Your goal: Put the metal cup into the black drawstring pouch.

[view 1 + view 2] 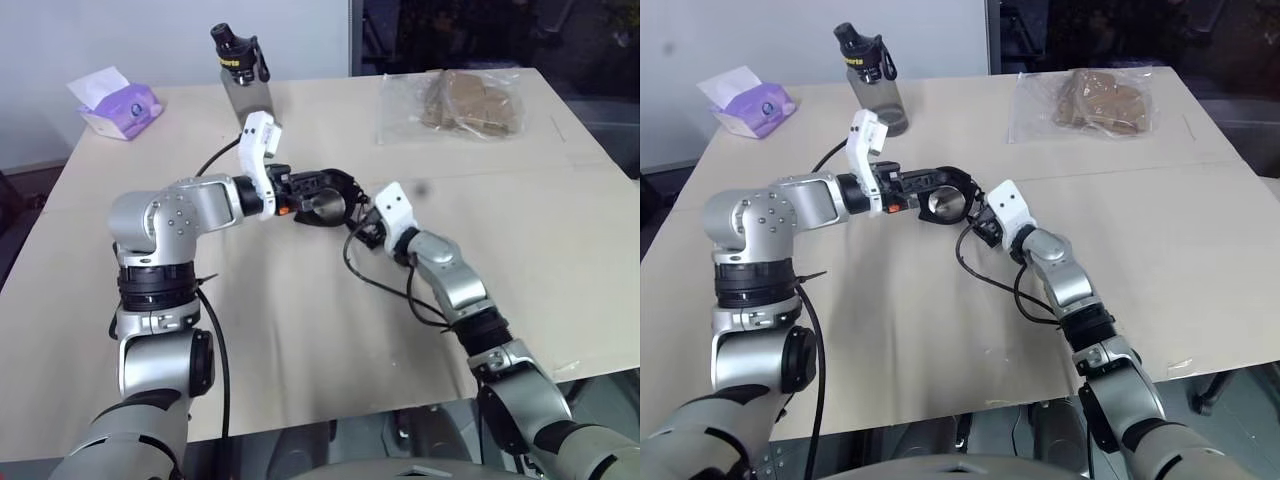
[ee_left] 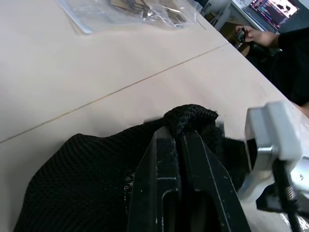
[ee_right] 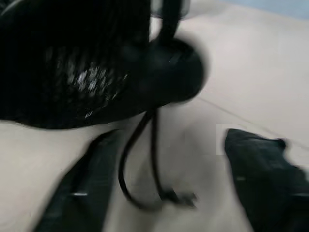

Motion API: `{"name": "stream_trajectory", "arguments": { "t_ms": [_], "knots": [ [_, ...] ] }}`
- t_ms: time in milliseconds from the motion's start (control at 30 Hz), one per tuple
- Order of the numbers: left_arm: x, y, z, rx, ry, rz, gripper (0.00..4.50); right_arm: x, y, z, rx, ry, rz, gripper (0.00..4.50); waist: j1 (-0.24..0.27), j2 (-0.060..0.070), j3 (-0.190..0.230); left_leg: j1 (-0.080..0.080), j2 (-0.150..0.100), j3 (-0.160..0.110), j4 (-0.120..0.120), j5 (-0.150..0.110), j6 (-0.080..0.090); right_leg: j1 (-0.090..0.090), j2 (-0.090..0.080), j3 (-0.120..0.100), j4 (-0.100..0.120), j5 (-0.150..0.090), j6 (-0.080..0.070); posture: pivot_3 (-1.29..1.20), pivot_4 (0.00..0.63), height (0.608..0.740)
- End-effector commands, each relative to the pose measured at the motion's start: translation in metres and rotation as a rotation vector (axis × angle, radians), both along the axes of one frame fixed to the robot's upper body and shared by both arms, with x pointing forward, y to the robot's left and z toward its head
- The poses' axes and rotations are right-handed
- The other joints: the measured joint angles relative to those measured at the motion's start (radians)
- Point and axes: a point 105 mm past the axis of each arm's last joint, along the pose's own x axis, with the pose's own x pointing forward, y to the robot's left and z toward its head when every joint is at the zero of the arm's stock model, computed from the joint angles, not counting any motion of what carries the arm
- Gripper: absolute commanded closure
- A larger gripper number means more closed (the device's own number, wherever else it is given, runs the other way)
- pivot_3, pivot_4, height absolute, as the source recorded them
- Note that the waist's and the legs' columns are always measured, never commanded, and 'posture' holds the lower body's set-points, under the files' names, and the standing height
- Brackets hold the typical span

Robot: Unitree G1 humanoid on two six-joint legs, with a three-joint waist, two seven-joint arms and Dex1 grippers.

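Note:
The black drawstring pouch (image 1: 335, 190) hangs just above the table's middle, and my left gripper (image 2: 179, 133) is shut on a fold of its mesh rim. The metal cup (image 1: 943, 206) shows as a shiny round surface inside the pouch's mouth, which faces up. My right gripper (image 1: 362, 228) sits right beside that mouth, low over the table. In the right wrist view its fingers (image 3: 82, 193) stand apart with nothing gripped. The pouch's thin cord (image 3: 145, 169) dangles down in a loop between them.
A grey bottle with a black cap (image 1: 243, 75) stands at the back of the table (image 1: 300, 330). A tissue pack (image 1: 118, 103) lies at the back left and a clear plastic bag (image 1: 462, 103) at the back right. A person's hand (image 2: 256, 36) shows beyond the table.

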Motion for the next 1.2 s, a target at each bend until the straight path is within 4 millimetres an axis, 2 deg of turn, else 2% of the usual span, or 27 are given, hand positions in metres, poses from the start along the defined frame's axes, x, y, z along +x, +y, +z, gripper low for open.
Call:
{"name": "stream_trajectory", "arguments": {
  "t_ms": [33, 100, 133, 200, 300, 333, 367, 500, 667, 867, 1000, 1200],
  "knots": [
    [-0.007, -0.002, 0.012, -0.014, -0.053, -0.015, 4.5, 0.0, -0.006, 0.022, 0.048, -0.085, -0.009, 3.2, -0.001, 0.0, 0.0, 0.0, 0.0, 0.0, 0.0, 0.0, 0.0, 0.0, 0.0, 0.0, 0.0, 0.0, 0.0, 0.0, 0.15, 0.74],
    [-0.008, -0.002, 0.01, -0.013, -0.057, -0.013, 4.5, -0.001, -0.013, 0.024, 0.036, -0.105, -0.023, 4.14, -0.001, 0.0, 0.0, 0.001, 0.0, 0.0, -0.001, 0.0, 0.0, 0.0, 0.0, 0.0, 0.0, 0.0, 0.0, 0.0, 0.15, 0.74],
    [-0.008, -0.002, 0.01, -0.01, -0.065, -0.012, 4.5, -0.001, -0.018, 0.027, 0.026, -0.12, -0.036, 4.41, -0.001, 0.0, 0.0, 0.001, 0.0, 0.0, -0.001, 0.0, 0.0, 0.0, 0.0, 0.0, 0.0, 0.0, 0.0, 0.0, 0.15, 0.74],
    [-0.011, -0.005, 0.007, -0.002, -0.079, -0.038, 4.5, -0.002, -0.031, 0.035, -0.01, -0.159, -0.072, 4.41, -0.001, 0.0, 0.0, 0.001, 0.0, 0.0, -0.002, 0.0, 0.0, 0.0, 0.0, 0.0, 0.0, 0.0, 0.0, 0.0, 0.15, 0.74],
    [-0.018, -0.009, 0.003, 0.018, -0.112, -0.091, 4.5, -0.011, -0.056, 0.061, -0.144, -0.265, -0.108, 4.41, 0.0, 0.0, 0.0, 0.001, 0.0, 0.0, -0.002, 0.0, 0.0, 0.0, 0.0, 0.0, 0.0, 0.0, 0.0, 0.0, 0.15, 0.74],
    [-0.022, -0.014, 0.002, 0.012, -0.109, -0.12, 3.92, -0.016, -0.065, 0.073, -0.205, -0.303, -0.118, 4.5, 0.001, 0.001, 0.0, 0.001, 0.0, 0.001, -0.002, 0.0, 0.0, 0.0, 0.0, 0.0, 0.0, 0.0, 0.0, 0.0, 0.15, 0.74],
    [-0.024, -0.019, 0.001, 0.005, -0.109, -0.144, 3.65, -0.02, -0.072, 0.082, -0.252, -0.327, -0.127, 4.5, 0.004, 0.001, 0.001, 0.0, 0.0, 0.001, -0.002, 0.0, 0.0, 0.0, 0.0, 0.0, 0.0, 0.0, 0.0, 0.0, 0.15, 0.74],
    [-0.025, -0.046, 0.007, 0.01, -0.2, -0.22, 1.9, -0.041, -0.095, 0.119, -0.434, -0.402, -0.151, 4.5, 0.006, 0.001, 0.0, 0.0, 0.0, 0.001, -0.002, 0.0, 0.0, 0.0, 0.0, 0.0, -0.001, 0.0, 0.0, 0.0, 0.15, 0.74],
    [-0.023, -0.087, 0.02, -0.04, -0.275, -0.345, 1.9, -0.058, -0.099, 0.138, -0.565, -0.428, -0.149, 4.5, 0.006, 0.0, 0.0, 0.0, 0.0, 0.002, -0.001, 0.0, 0.0, 0.001, 0.0, 0.0, -0.001, 0.0, 0.0, 0.0, 0.15, 0.74],
    [-0.019, -0.125, 0.02, -0.038, -0.342, -0.458, 1.9, -0.067, -0.1, 0.144, -0.617, -0.432, -0.153, 4.5, 0.006, 0.0, 0.0, 0.0, 0.0, 0.004, -0.001, 0.0, 0.001, 0.001, 0.0, 0.0, -0.002, 0.0, 0.0, 0.0, 0.15, 0.74],
    [-0.024, -0.141, 0.019, -0.045, -0.36, -0.541, 1.9, -0.071, -0.1, 0.147, -0.625, -0.431, -0.165, 4.5, 0.007, 0.0, 0.0, -0.001, 0.0, 0.003, -0.001, 0.0, 0.001, 0.001, 0.0, 0.0, -0.002, 0.0, 0.0, 0.0, 0.15, 0.74],
    [-0.024, -0.159, 0.022, -0.066, -0.384, -0.572, 1.9, -0.074, -0.102, 0.147, -0.626, -0.414, -0.178, 4.5, 0.008, 0.0, 0.0, -0.001, 0.0, 0.003, -0.001, 0.0, 0.002, 0.001, 0.0, 0.0, -0.003, 0.0, 0.0, 0.0, 0.15, 0.74]
  ]
}}
